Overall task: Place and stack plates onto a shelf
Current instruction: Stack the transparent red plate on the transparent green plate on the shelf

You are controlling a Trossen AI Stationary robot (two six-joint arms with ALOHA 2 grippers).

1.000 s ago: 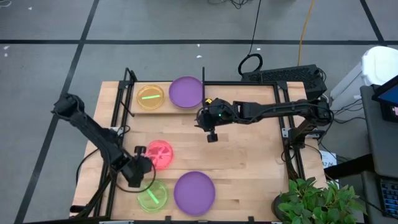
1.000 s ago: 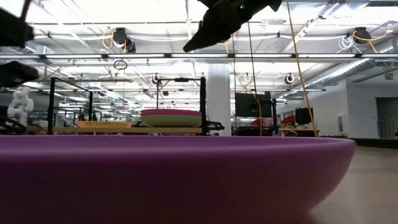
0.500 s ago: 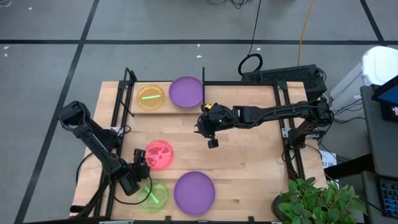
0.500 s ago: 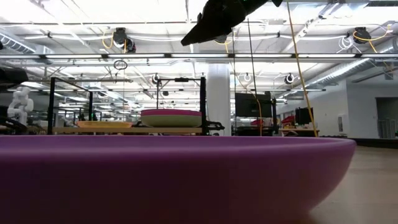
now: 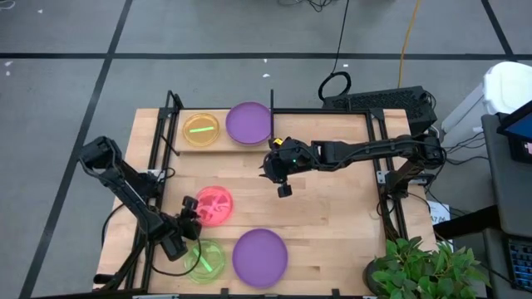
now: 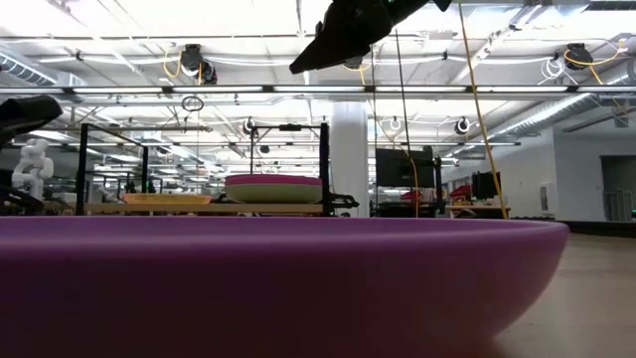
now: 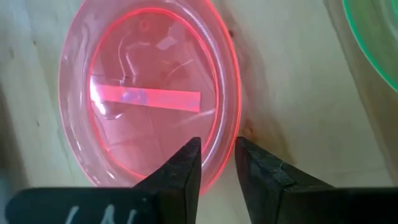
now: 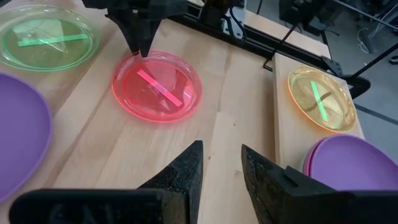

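Straddling the near rim of the translucent red plate [image 7: 149,99] on the table [image 5: 332,208] with my left gripper [image 7: 216,163] only narrowly open and empty, I figure that thin slick edge could squirt out sideways when I pinch.

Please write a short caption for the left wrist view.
Left gripper straddling the red plate rim on the table.

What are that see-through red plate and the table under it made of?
The red plate looks like glossy translucent plastic: the wood grain shows through it and its rim glows. The table looks like pale wood, with visible grain and plank seams.
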